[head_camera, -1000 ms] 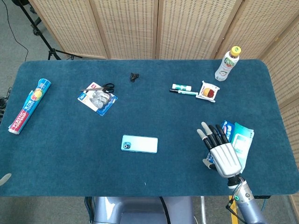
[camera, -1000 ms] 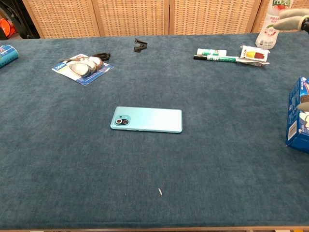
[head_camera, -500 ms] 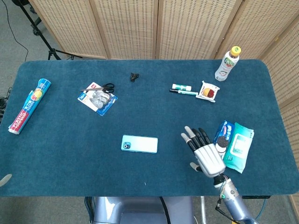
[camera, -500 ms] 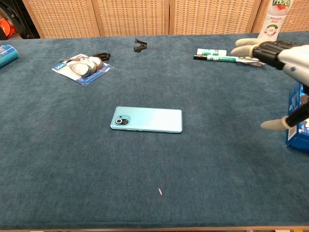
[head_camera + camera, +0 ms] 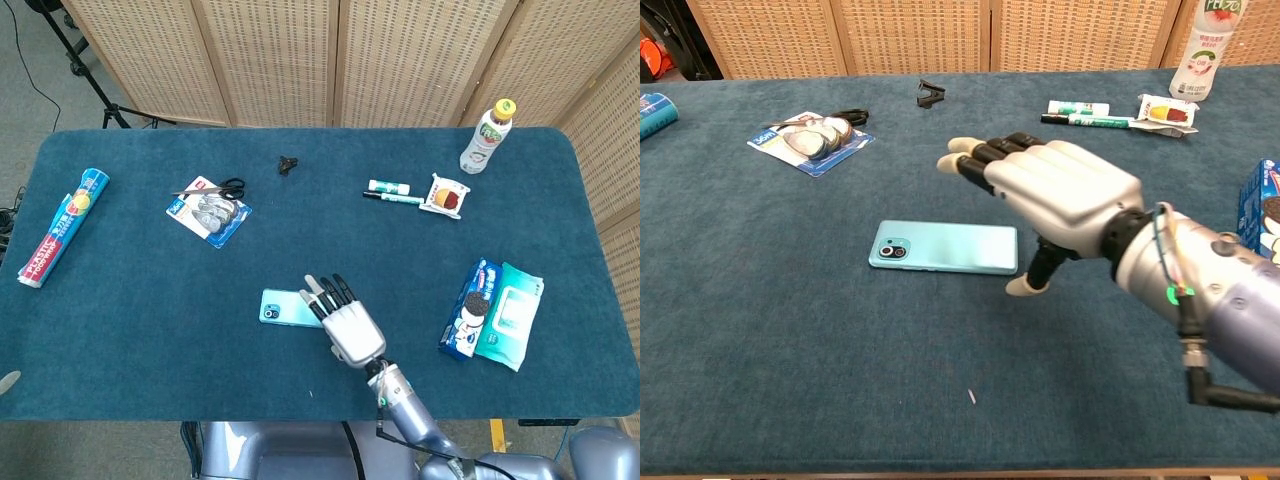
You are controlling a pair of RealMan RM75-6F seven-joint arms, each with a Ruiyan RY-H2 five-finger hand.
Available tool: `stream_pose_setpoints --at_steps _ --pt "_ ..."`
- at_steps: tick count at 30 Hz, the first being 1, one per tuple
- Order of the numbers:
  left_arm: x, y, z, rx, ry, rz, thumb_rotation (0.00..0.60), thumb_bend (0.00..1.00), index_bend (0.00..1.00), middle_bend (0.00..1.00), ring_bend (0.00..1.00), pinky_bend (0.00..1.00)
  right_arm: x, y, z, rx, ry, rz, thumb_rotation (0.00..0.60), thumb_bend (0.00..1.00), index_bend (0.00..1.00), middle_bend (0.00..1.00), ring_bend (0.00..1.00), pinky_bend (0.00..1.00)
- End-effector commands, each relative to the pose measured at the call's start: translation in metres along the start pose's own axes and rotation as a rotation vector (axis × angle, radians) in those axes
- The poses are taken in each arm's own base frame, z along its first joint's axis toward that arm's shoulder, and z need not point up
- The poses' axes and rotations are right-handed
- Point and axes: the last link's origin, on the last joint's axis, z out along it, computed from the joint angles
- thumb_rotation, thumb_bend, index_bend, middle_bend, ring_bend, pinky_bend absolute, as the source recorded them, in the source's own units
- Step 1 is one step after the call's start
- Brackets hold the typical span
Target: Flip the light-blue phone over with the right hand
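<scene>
The light-blue phone (image 5: 285, 307) (image 5: 940, 247) lies flat on the blue table, its camera lens facing up at its left end. My right hand (image 5: 345, 322) (image 5: 1055, 195) hovers over the phone's right end with fingers stretched out and apart, palm down, holding nothing. In the chest view its thumb hangs down just right of the phone's right edge; whether it touches the phone I cannot tell. In the head view the hand hides the phone's right end. Of the left hand only a fingertip shows, at the left edge of the head view.
A blister pack with scissors (image 5: 209, 213) lies at the back left, a black clip (image 5: 288, 164) behind the phone. Pens (image 5: 391, 192), a snack packet (image 5: 446, 195) and a bottle (image 5: 487, 137) sit at the back right. Cookie and wipes packs (image 5: 492, 309) lie at the right, a tube (image 5: 62, 229) far left.
My right hand has swept left from beside the cookie and wipes packs to above the phone's right end, staying open. The phone has not moved.
</scene>
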Motion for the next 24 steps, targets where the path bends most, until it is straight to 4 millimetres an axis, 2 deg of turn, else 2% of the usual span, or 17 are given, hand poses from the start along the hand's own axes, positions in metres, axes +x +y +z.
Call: stream_pose_setpoints --at_steps 1,6,11,24 --pt "0.0 0.0 0.0 -0.001 0.001 -0.001 0.6 0.0 0.0 0.0 0.0 0.01 -0.002 -0.018 0.022 0.004 -0.017 -0.03 0.6 0.2 0.0 0.0 0.0 0.0" --pt "0.003 -0.001 -0.002 -0.001 0.008 -0.011 0.6 0.0 0.0 0.0 0.0 0.01 -0.007 -0.028 0.037 -0.007 -0.03 -0.067 0.6 0.21 0.0 0.0 0.0 0.0" --pt "0.003 -0.002 -0.002 -0.001 0.009 -0.013 0.6 0.0 0.0 0.0 0.0 0.01 -0.01 -0.028 0.045 -0.015 -0.038 -0.102 0.6 0.26 0.0 0.0 0.0 0.0" --pt "0.002 -0.002 0.0 0.004 0.004 -0.009 0.6 0.0 0.0 0.0 0.0 0.01 -0.019 -0.035 0.047 -0.006 -0.05 -0.106 0.6 0.26 0.0 0.0 0.0 0.0"
